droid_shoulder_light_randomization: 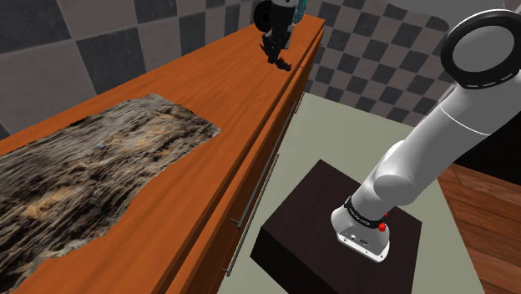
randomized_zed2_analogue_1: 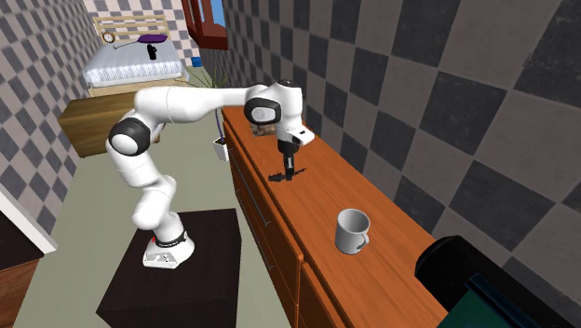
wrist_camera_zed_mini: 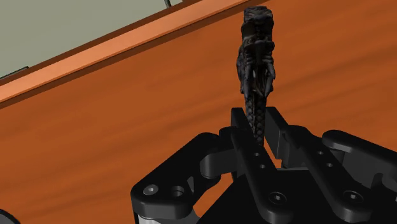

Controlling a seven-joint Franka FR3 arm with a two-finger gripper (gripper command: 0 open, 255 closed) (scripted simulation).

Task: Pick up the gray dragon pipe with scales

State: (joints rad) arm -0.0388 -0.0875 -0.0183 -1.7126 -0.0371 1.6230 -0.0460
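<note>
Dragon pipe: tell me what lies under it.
Under the dragon pipe lies the wooden dresser top. The tool clasps its scaled tail, hiding the end; whether it touches the wood cannot be seen.

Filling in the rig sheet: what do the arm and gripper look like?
Arm: glossy white rounded links, dark bands at the joints, one ring with a pale dashed line; small red marks by the base collar. Gripper: all black, blocky body with round screw recesses, two flat fingers.
</note>
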